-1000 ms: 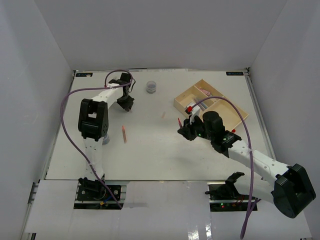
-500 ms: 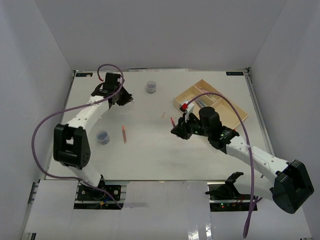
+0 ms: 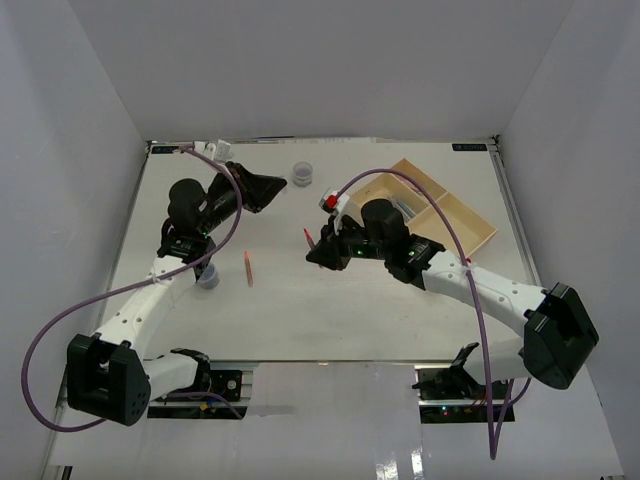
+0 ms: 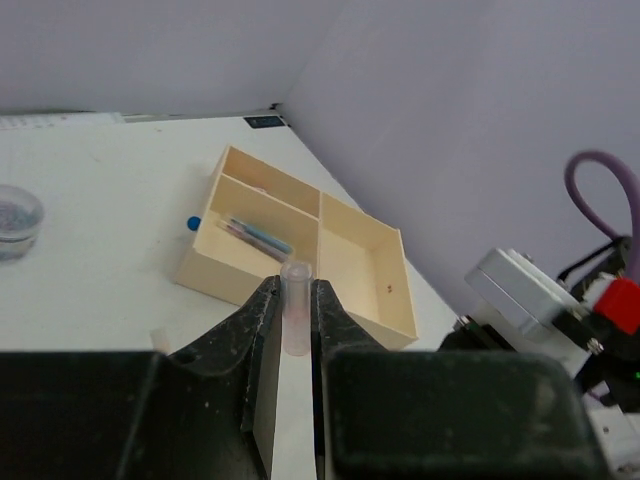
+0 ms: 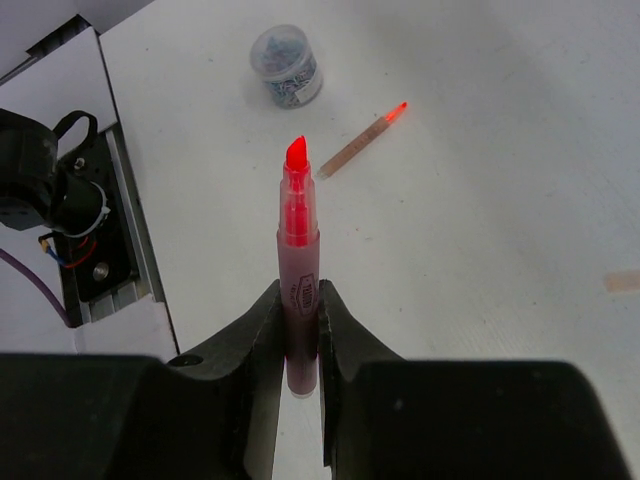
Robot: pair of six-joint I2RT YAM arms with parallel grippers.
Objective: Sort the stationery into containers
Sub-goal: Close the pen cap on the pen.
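Note:
A short clear pinkish cap (image 4: 296,305) stands upright between the fingertips of my left gripper (image 4: 295,290), which is shut on it; from above this gripper (image 3: 268,186) is raised over the far left of the table. My right gripper (image 5: 300,298) is shut on a pink highlighter (image 5: 299,262) with its bare red tip pointing away; it hangs over the table's middle (image 3: 318,247). The beige three-compartment tray (image 3: 470,214) lies at the far right, and thin pens (image 4: 256,236) lie in one compartment. A pink pen (image 3: 249,268) lies on the table.
A round grey tub (image 3: 302,174) stands at the far middle, and another tub (image 3: 207,276) stands beside the left arm. A small pale piece (image 5: 622,281) lies on the table. The white walls close in left, right and behind. The right arm's purple cable arcs over the tray.
The left arm has risen high above the table, turning its gripper level. The right arm has carried the highlighter leftward, away from the tray.

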